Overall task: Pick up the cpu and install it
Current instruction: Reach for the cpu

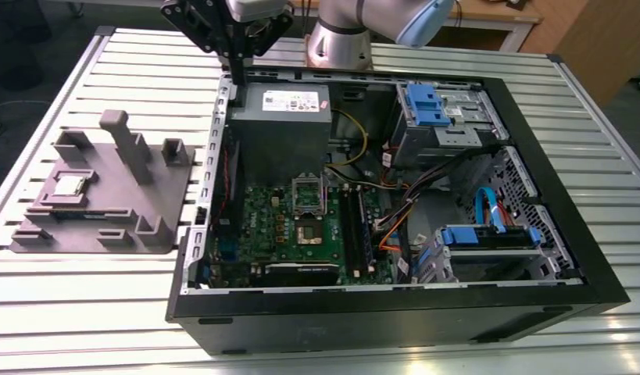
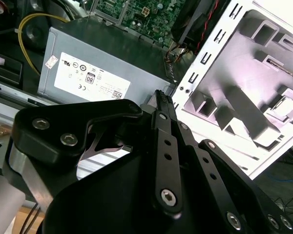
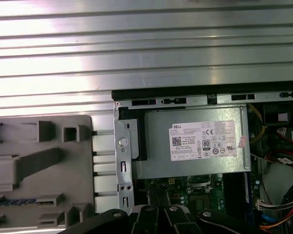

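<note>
Gripper (image 1: 237, 70) hangs over the PC case's back corner by the power supply (image 1: 281, 117), fingers pressed together, nothing between them. The cpu (image 1: 69, 185) lies well apart in a recess of the grey fixture (image 1: 158, 205), probably to keep it located for pickup. It lies flat, metal top up. It's square, so no real long axis. Motherboard socket (image 1: 307, 212) looks empty.

Silvery-grey cpu (image 1: 69, 185), grey fixture (image 1: 158, 199), dark green motherboard (image 1: 266, 212), ribbed silver table (image 1: 80, 301).
</note>
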Tool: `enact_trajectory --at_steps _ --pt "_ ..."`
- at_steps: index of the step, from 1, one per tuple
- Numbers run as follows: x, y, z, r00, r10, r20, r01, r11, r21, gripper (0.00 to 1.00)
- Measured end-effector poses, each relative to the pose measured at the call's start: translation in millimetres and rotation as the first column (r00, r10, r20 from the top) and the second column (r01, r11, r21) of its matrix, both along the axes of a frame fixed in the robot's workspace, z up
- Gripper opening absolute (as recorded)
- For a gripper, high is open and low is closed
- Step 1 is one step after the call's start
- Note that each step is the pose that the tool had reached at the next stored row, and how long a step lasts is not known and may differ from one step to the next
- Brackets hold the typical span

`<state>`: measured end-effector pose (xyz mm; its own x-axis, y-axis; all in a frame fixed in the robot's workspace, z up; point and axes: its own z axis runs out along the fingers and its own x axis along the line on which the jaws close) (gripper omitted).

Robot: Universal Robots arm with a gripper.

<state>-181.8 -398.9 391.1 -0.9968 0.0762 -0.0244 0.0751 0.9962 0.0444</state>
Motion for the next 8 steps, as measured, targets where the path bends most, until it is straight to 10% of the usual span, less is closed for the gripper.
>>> enact_trajectory --at_steps 8 --pt "-3.5 0.0 0.0 1.0 0.0 0.0 0.0 1.0 0.0 0.1"
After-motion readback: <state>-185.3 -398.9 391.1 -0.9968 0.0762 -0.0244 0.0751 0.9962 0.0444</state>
